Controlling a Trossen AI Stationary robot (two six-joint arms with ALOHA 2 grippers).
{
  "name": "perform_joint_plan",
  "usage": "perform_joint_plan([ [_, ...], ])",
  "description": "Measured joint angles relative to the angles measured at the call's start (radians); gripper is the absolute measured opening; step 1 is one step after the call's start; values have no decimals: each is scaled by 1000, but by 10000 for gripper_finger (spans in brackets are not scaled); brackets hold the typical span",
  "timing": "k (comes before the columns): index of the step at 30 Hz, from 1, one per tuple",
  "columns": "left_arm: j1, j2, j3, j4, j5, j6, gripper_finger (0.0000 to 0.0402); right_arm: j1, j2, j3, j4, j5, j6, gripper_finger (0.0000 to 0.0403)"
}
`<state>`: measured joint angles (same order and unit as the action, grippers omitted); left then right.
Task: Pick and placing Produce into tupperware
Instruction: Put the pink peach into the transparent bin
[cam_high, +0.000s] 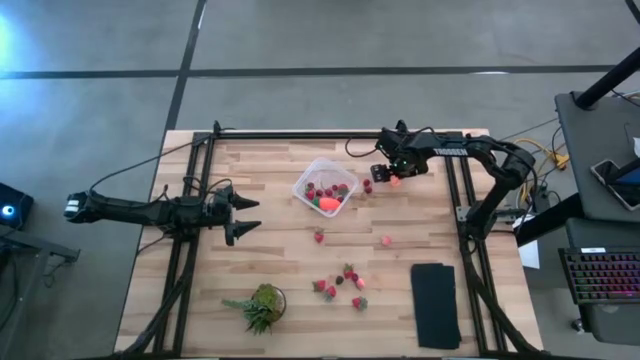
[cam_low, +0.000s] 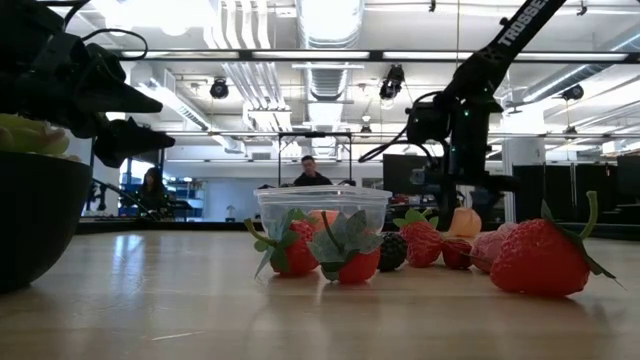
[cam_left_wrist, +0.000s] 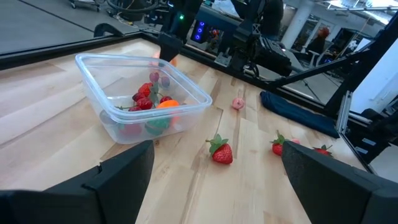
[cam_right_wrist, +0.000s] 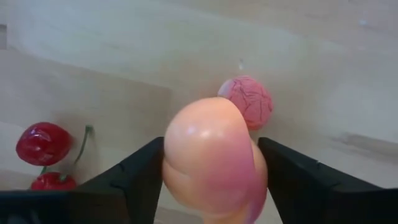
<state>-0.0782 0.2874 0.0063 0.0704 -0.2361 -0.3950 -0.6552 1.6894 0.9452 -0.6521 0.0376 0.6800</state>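
The clear tupperware (cam_high: 325, 187) stands at the table's far middle and holds mostly red cherries, a strawberry or two and an orange piece (cam_left_wrist: 166, 104). My right gripper (cam_high: 392, 177) is just right of the tub, shut on the larger pink-orange round fruit (cam_right_wrist: 211, 158). A pink ball (cam_right_wrist: 247, 101) and red cherries (cam_right_wrist: 42, 143) lie on the wood beside it. Loose strawberries lie at mid-table (cam_high: 319, 236) and nearer the front (cam_high: 340, 283). My left gripper (cam_high: 256, 215) is open and empty, left of the tub, pointing toward it. My right gripper pinches the pink-orange fruit by two opposite sides (cam_right_wrist: 171, 162) between its two fingers (cam_right_wrist: 134, 177). The fingers come from above, pointing down. The fruit sits low, close to the table (cam_low: 465, 222); whether it rests on the wood I cannot tell.
A spiky potted plant (cam_high: 262, 305) stands at the near left. A flat black pad (cam_high: 435, 305) lies at the near right. A pink piece (cam_high: 386, 240) lies at mid-table. Black frame rails run along the table's left, right and far edges.
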Motion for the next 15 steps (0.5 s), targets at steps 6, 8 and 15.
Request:
perform_joint_plan([
  [6,0,0,0,0,0,0,338,2,-7,0,0,-3,0,243],
  [8,0,0,0,0,0,0,338,3,-17,-1,-2,-12,0,250],
  [15,0,0,0,0,0,0,338,21,-81,56,-25,-55,0,262],
])
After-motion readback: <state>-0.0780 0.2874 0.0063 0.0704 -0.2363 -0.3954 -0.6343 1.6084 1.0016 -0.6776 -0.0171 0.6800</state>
